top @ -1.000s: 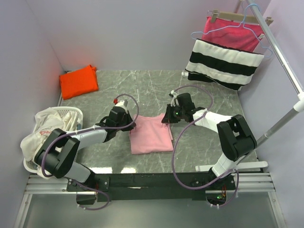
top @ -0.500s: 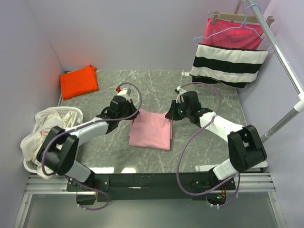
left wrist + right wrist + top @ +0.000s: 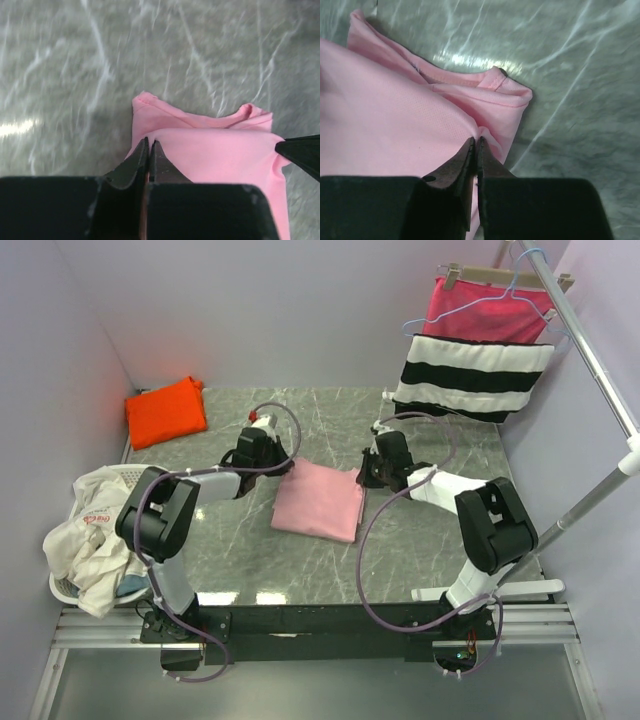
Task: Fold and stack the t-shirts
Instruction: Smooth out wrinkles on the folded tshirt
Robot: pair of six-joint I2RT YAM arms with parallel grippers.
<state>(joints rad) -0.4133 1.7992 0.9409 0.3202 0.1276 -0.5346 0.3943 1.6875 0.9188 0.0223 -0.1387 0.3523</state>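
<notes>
**Both hands pinching the far corners of the pink tee**

The pink t-shirt [image 3: 318,502] is lying folded into a rough rectangle in the middle of the grey marble counter [image 3: 330,420], between the two arms. The left hand [image 3: 287,467] is sitting at the shirt's far left corner. In its wrist view its jaws are pressed together, with the pink fabric edge caught at their tips. The right hand [image 3: 363,478] is at the far right corner, by the neckline. Its jaws are likewise clamped tight, and the cloth is puckering where they bite.

The orange t-shirt [image 3: 166,411] is resting folded at the far left corner of the counter, well apart from the pink one.

A basket [image 3: 70,590] of white laundry is standing on the counter at its left edge. A black-and-white striped cloth [image 3: 475,375] and a magenta cloth [image 3: 485,305] on a hanger are hanging at the far right.
</notes>
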